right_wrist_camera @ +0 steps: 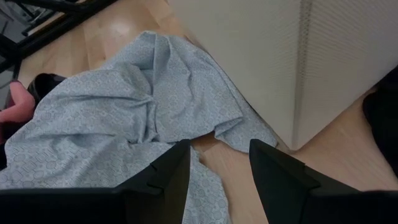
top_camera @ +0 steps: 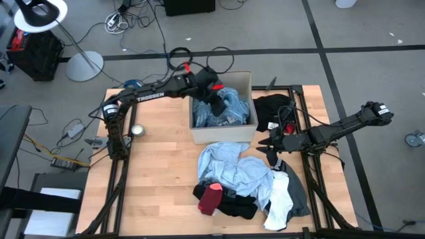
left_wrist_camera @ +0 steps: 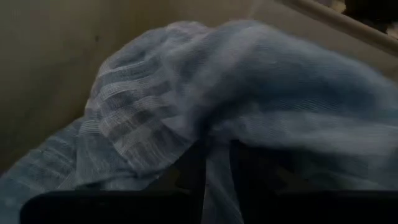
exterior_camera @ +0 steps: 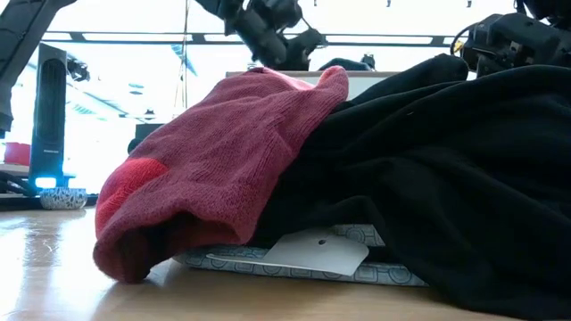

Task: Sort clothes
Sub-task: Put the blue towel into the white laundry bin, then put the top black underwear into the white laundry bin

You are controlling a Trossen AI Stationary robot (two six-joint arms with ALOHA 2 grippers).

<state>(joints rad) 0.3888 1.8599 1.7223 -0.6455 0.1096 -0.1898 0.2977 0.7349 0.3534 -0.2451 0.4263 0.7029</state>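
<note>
2 words are readable: "TROSSEN" in white along the left arm (top_camera: 149, 96) and "PUMA" on the grey garment. The left gripper (top_camera: 217, 99) reaches into the box (top_camera: 222, 135), down among the striped garment (left_wrist_camera: 186, 112) lying inside; I cannot tell how its fingers stand. The right gripper (right_wrist_camera: 217, 165) hovers just beside the box's corner, fingers spread, pinching nothing, above the light blue garment (right_wrist_camera: 118, 118). Remaining clothes are piled in front of the box: red piece (exterior_camera: 205, 160), black (exterior_camera: 446, 178), white (top_camera: 280, 199).
</note>
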